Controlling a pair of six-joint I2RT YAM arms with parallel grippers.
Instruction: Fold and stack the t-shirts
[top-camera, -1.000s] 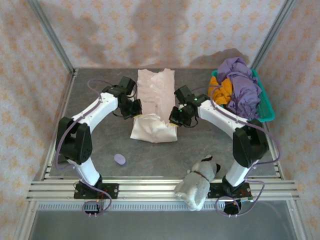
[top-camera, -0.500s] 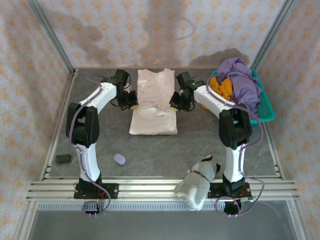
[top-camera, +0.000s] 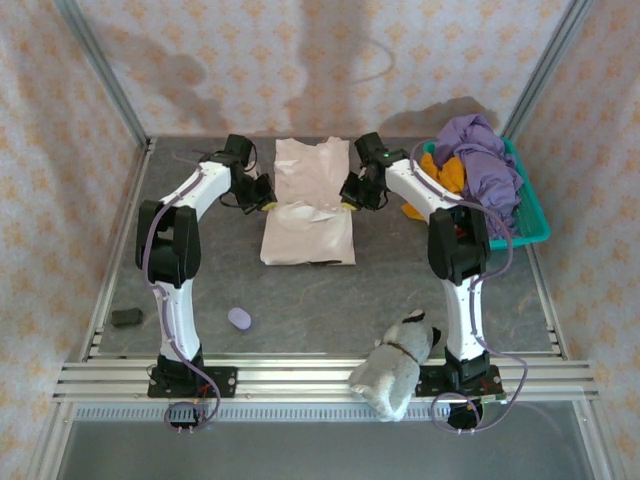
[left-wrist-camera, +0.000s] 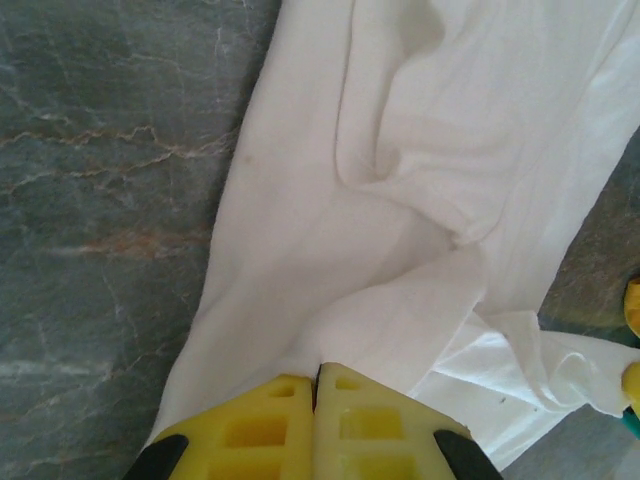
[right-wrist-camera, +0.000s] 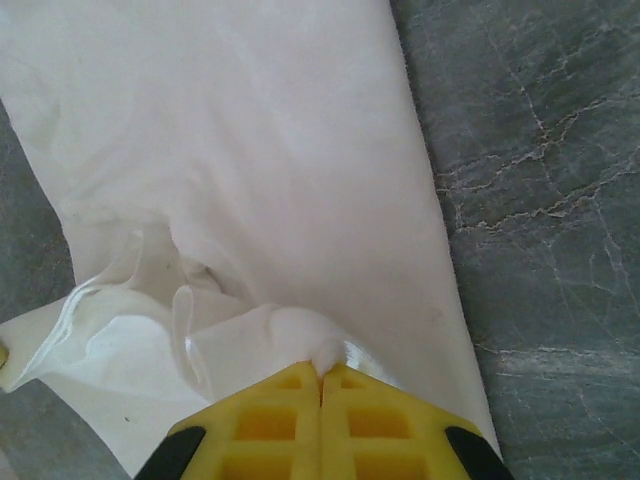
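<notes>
Close to the arm bases, a plush toy (top-camera: 397, 365) is lying at the near edge of the table (top-camera: 400, 290), just beside the right arm's base. A little farther in, on the left, a small purple lump (top-camera: 239, 318) is sitting on the grey top. A small dark thing (top-camera: 126, 317) is lying by the left rail.

In the middle of the table the white shirt (top-camera: 310, 225) is lying flat. Its near half is looking folded over, and the folded edge is running across the shirt from one gripper to the other. The far half is lying in one layer, reaching toward the back wall.

The left gripper (top-camera: 268, 203) is sitting at the shirt's left edge. In the left wrist view its yellow fingers (left-wrist-camera: 270, 430) are pressing tight together and pinching the cloth (left-wrist-camera: 400, 200) at their tips. The right gripper (top-camera: 347, 203) is sitting at the shirt's right edge. In the right wrist view its fingers (right-wrist-camera: 370, 425) are also squeezing together, with a bunch of white cloth (right-wrist-camera: 250, 150) caught between the tips. Both grippers are low, a little above the table.

Farther back on the right, a teal basket (top-camera: 535, 225) is sitting by the side rail. A purple shirt (top-camera: 485, 170) is piling up in it and hanging over the rim. An orange shirt (top-camera: 445, 172) is poking out from under the purple one on the left side.
</notes>
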